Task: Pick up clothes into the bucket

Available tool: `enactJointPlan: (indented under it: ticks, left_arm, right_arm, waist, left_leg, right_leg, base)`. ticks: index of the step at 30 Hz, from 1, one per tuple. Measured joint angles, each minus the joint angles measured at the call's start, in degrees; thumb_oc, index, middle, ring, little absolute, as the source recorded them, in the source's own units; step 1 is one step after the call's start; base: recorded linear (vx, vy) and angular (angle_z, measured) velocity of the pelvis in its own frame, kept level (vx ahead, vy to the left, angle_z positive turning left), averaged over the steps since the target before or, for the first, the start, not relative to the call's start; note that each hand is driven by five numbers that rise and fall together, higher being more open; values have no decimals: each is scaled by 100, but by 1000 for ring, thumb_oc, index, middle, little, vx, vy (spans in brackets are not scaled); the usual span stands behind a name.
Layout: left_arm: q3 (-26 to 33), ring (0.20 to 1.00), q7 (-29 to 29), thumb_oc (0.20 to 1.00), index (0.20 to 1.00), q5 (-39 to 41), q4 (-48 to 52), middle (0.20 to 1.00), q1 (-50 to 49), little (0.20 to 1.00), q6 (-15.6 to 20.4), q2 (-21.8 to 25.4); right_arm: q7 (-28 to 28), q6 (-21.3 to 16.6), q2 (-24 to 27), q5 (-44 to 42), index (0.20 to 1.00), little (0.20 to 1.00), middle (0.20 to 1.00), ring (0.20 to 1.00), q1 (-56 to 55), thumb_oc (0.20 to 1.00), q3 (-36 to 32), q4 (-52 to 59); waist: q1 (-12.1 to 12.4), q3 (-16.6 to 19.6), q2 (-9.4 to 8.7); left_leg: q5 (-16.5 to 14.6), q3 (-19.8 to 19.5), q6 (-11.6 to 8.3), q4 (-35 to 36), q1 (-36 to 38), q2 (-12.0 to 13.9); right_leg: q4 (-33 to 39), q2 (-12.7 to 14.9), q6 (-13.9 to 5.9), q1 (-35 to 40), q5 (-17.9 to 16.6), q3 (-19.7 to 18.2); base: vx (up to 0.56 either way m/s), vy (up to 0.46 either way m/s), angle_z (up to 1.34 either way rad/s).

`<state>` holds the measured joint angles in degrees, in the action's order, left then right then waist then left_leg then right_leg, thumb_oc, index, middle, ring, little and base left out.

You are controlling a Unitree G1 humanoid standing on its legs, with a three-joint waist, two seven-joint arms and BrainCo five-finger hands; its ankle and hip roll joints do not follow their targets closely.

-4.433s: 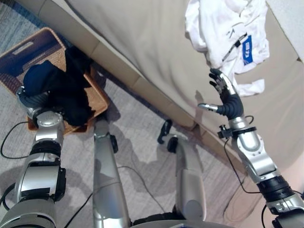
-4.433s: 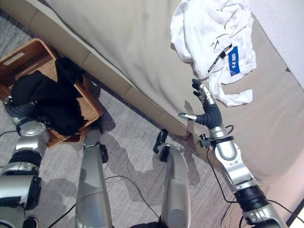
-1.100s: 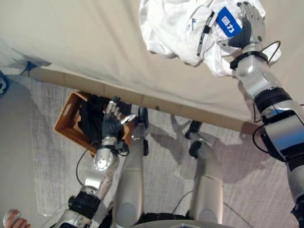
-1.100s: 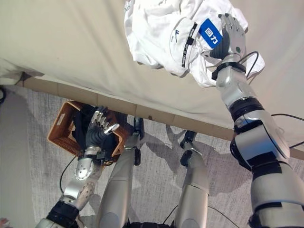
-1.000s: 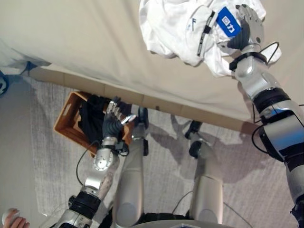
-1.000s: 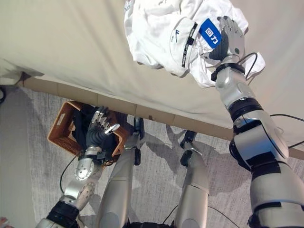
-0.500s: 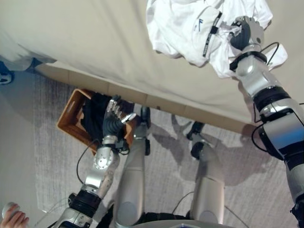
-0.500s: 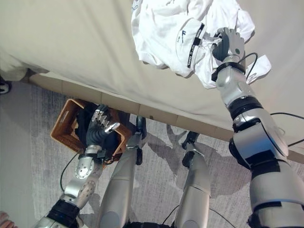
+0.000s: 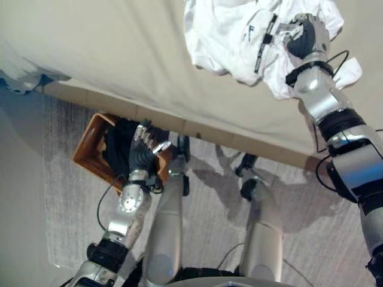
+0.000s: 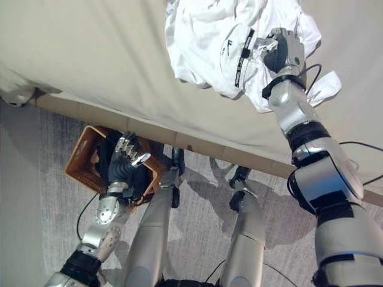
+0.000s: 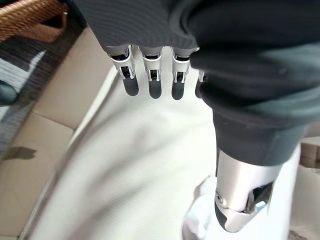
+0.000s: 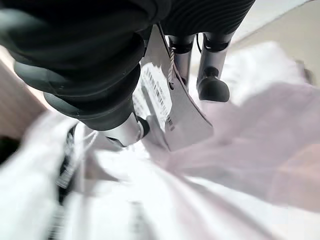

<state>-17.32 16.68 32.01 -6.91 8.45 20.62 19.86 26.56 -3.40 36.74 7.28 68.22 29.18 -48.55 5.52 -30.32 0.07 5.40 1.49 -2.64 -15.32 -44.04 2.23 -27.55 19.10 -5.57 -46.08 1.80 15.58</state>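
Observation:
A crumpled white garment (image 9: 227, 36) with a black strap lies on the beige bed (image 9: 119, 48), far right. My right hand (image 9: 304, 37) rests on its right part with fingers curled into the cloth; in the right wrist view the curled fingers (image 12: 212, 85) press into white fabric (image 12: 150, 200) beside a paper tag. A brown wicker basket (image 9: 88, 142) stands on the floor by the bed's front, holding black clothes (image 9: 116, 140). My left hand (image 9: 142, 156) hovers just above the basket's near side, fingers (image 11: 150, 70) straight and holding nothing.
The bed's front edge runs across the view between basket and garment. A grey rug (image 9: 78, 197) covers the floor around the basket. A pale bundle (image 9: 18, 81) lies at the bed's left end.
My right hand's fingers have curled into the white garment, bunching it and hiding its blue label. The left hand stays above the basket. The camera has shifted.

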Motion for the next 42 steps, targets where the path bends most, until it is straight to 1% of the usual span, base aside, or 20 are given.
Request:
enactJointPlan:
  ticks: [3,4,5,8,10,12,15,20,21,25,27,28,30,31,33,35,37,39,41,42]
  left_arm:
    - [22,1000,20,1000,1000,1,-126,1000,91,1000,-11,-37]
    - [64,1000,20,1000,1000,0,-154,1000,71,1000,-12,-68]
    - [71,1000,30,1000,1000,1,-188,1000,59,1000,-13,-78]
    - [72,1000,-1,1000,1000,-3,-331,1000,17,1000,-11,-89]
    - [139,1000,-47,1000,1000,-15,-358,1000,-32,1000,-14,-99]
    - [230,1000,-105,1000,1000,-32,-371,1000,-133,1000,-15,-90]
    - [337,1000,-182,1000,1000,-146,-576,1000,-230,1000,-22,-101]
    - [767,1000,-451,1000,1000,-201,-738,1000,-595,1000,-111,-124]
    - [785,1000,-470,1000,1000,-201,-746,1000,-661,1000,-116,-114]
    - [756,1000,-707,1000,1000,-209,-800,1000,-895,1000,-152,-93]
    - [768,1000,-782,1000,1000,-210,-804,1000,-912,1000,-189,-97]
    - [766,1000,-838,1000,1000,-210,-802,1000,-978,1000,-239,-95]
    - [779,1000,-895,1000,1000,-210,-804,1000,-1038,1000,-287,-112]
    - [771,1000,-930,1000,1000,-212,-808,1000,-1136,1000,-296,-113]
    - [764,1000,-943,1000,1000,-224,-820,1000,-1208,1000,-345,-128]
    - [745,1000,-959,1000,1000,-438,-832,1000,-1218,1000,-409,-133]
    - [732,1000,-959,1000,1000,-449,-844,1000,-1238,1000,-473,-128]
    - [729,1000,-958,1000,1000,-579,-859,1000,-1226,1000,-526,-113]
    - [676,1000,-971,1000,1000,-805,-866,1000,-1197,1000,-554,-110]
    - [609,1000,-988,1000,1000,-972,-867,1000,-1156,1000,-578,-65]
  right_arm:
    - [10,-73,29,-29,200,200,200,200,-469,200,-282,554]
    - [-4,-110,31,-131,200,200,200,200,-921,200,-550,1067]
    - [0,-151,11,-142,200,200,200,200,-1125,200,-629,1220]
    - [-22,-229,12,-241,200,200,200,200,-1829,200,-799,1623]
    - [-70,-343,-23,-384,200,200,200,200,-2381,200,-1181,2108]
    - [-113,-418,-24,-498,200,200,200,200,-2614,200,-1310,2207]
    - [-168,-484,-3,-626,200,200,200,200,-2974,200,-1611,2516]
    - [-428,-552,120,-674,200,200,200,200,-3529,200,-2065,3304]
    - [-469,-570,162,-673,200,200,200,200,-3570,200,-2076,3339]
    - [-644,-716,249,-727,200,200,200,200,-3700,200,-2295,3386]
    - [-754,-730,248,-826,200,200,200,200,-3741,200,-2353,3557]
    - [-811,-770,255,-847,200,200,200,200,-3802,200,-2382,3742]
    - [-905,-764,331,-844,200,200,200,200,-3798,200,-2388,3952]
    - [-926,-783,335,-847,200,200,200,200,-3802,200,-2388,4028]
    - [-962,-782,414,-850,200,200,200,200,-3792,200,-2388,4130]
    - [-1051,-795,571,-928,200,200,200,200,-3722,200,-2386,4342]
    - [-1136,-806,701,-1048,200,200,200,200,-3512,200,-2307,4366]
    - [-1188,-809,772,-1139,200,200,200,200,-3306,200,-2222,4366]
    - [-1245,-835,1033,-1266,200,200,200,200,-3077,200,-2078,4364]
    - [-1272,-873,1198,-1377,200,200,200,200,-2944,200,-1964,4359]
  waist:
    - [-67,3,-6]
    - [-135,3,-11]
    - [-122,4,-13]
    - [-213,6,-22]
    - [-217,5,-43]
    - [-306,15,-81]
    - [-319,15,-90]
    - [-329,106,-210]
    - [-322,167,-225]
    - [-329,675,-352]
    - [-316,700,-350]
    - [-323,904,-347]
    - [-317,1005,-357]
    - [-331,1205,-395]
    - [-330,1393,-400]
    - [-373,1516,-438]
    - [-431,1703,-457]
    - [-481,1758,-477]
    - [-501,1897,-489]
    - [-600,1993,-511]
  left_leg:
    - [17,7,13,89,229,-1]
    - [17,8,13,140,385,9]
    - [29,-4,27,175,491,7]
    - [26,33,28,398,1071,28]
    - [31,61,31,583,1451,65]
    - [30,110,31,685,1788,98]
    - [31,188,29,874,2297,167]
    - [-14,291,-31,1175,3159,265]
    - [-15,300,-33,1199,3217,265]
    - [-30,300,-55,1332,3456,256]
    - [-29,313,-55,1436,3657,256]
    - [-35,322,-61,1492,3699,255]
    - [-31,380,-61,1626,3980,256]
    - [-54,438,-88,1676,4050,261]
    - [-70,466,-113,1716,4095,268]
    - [-73,502,-116,1814,4354,274]
    - [-75,579,-121,1878,4397,291]
    - [-75,617,-121,1898,4480,302]
    - [-76,643,-123,1941,4552,310]
    - [-76,664,-123,1958,4585,319]
  right_leg:
    - [56,-4,1,202,-8,22]
    - [118,-20,-4,385,-10,51]
    - [158,-23,-14,505,-18,71]
    - [393,-84,-52,1063,-38,76]
    - [601,-150,-111,1439,-78,109]
    - [796,-209,-135,1788,-110,110]
    - [1120,-330,-169,2318,-224,101]
    - [1607,-500,-217,3213,-268,124]
    - [1629,-506,-221,3267,-271,127]
    - [1953,-544,-271,3604,-349,208]
    - [2128,-583,-282,3838,-415,223]
    - [2267,-603,-302,3916,-452,227]
    - [2514,-647,-323,4219,-538,225]
    - [2602,-662,-338,4280,-549,206]
    - [2706,-693,-346,4337,-590,200]
    - [2941,-734,-348,4627,-670,177]
    - [3024,-777,-348,4648,-709,131]
    - [3080,-797,-343,4709,-740,86]
    - [3163,-814,-352,4788,-765,66]
    - [3187,-829,-353,4812,-768,53]
  base:
    - [-10,-17,1]
    - [20,-47,2]
    - [14,-31,2]
    - [47,-52,-6]
    - [40,-29,-9]
    - [78,-37,-14]
    - [92,-33,-17]
    - [139,-30,-9]
    - [129,-31,-2]
    - [116,-33,2]
    - [95,-11,0]
    - [104,-10,-3]
    - [118,-9,-10]
    - [100,-1,-12]
    - [86,-2,-10]
    - [78,-5,-11]
    - [64,3,-12]
    - [42,1,-16]
    - [47,4,-9]
    - [52,4,-2]
